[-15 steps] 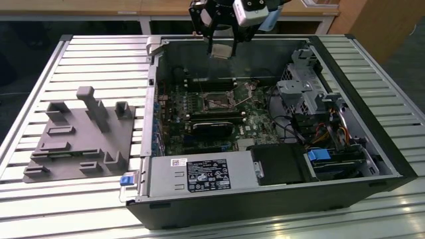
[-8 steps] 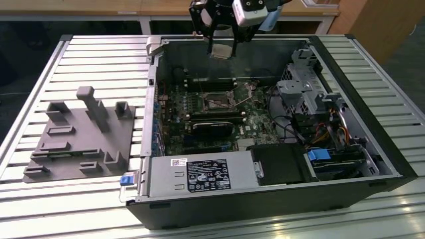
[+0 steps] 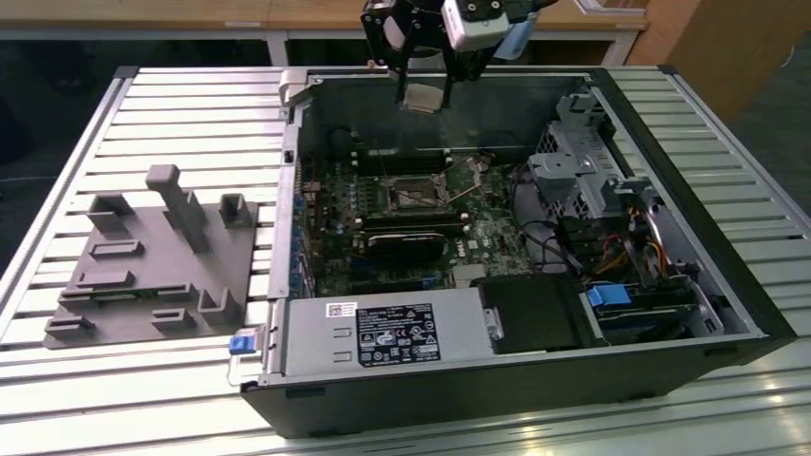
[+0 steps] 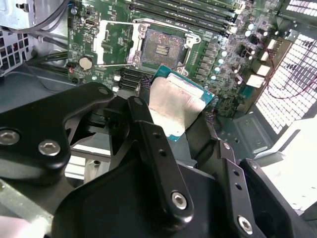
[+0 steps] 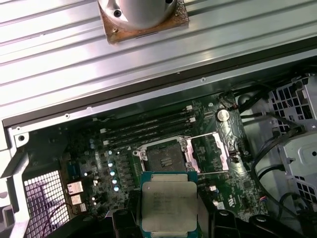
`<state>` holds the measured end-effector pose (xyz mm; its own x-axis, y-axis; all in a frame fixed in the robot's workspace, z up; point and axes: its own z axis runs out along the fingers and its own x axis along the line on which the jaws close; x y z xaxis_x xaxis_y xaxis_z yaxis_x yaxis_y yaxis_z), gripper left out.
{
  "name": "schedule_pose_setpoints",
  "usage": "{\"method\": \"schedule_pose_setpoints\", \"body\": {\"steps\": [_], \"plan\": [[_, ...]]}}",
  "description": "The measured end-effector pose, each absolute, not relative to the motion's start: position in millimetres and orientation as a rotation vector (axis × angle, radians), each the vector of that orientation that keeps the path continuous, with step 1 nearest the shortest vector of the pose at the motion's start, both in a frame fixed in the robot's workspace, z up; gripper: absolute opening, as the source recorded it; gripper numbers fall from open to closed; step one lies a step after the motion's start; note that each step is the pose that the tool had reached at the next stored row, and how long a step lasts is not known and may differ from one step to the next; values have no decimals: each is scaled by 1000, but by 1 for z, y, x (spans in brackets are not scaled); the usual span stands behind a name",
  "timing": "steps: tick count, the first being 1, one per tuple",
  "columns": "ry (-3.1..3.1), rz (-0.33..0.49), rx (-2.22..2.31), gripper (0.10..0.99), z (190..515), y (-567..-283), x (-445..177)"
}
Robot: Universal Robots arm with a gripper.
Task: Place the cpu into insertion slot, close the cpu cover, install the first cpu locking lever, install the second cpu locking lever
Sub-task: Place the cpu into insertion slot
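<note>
Slatted metal table (image 3: 165,104) carries an open computer case (image 3: 507,404), with a grey moulded fixture (image 3: 152,256) lying at the case's 9 o'clock in the exterior view. The gripper (image 3: 424,87) hangs above the far wall of the case, clamped on the cpu (image 3: 424,99) by two opposite edges, silvery face up in the first wrist view. The insertion slot (image 3: 415,198) lies on the green board at the gripper's 6 o'clock in the exterior view, well apart from the chip and bare inside. The cpu cover (image 4: 97,42) is swung open beside it (so nothing blocks the way in).

The main risk is probably alignment. In the second wrist view the chip looks turned a little against the socket's square rim; if it comes down rotated or tilted, a corner could land on the contact field and bend pins. A thin edge grip could also let the chip slip or tip on the way across. Coming in low over the raised cover might catch it and knock it shut.
</note>
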<state>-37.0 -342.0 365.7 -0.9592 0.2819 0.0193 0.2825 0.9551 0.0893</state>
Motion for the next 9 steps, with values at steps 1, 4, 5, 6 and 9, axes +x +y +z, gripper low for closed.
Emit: {"method": "schedule_pose_setpoints", "body": {"steps": [1, 4, 5, 6, 9], "plan": [[-3099, -143, -452, 537, 366, -342, -37], [-3098, -143, -464, 537, 366, -342, -37], [-3097, -143, -468, 537, 366, -342, -37], [-3097, -143, -472, 537, 366, -342, -37], [-3095, -143, -484, 537, 366, -342, -37]]}}
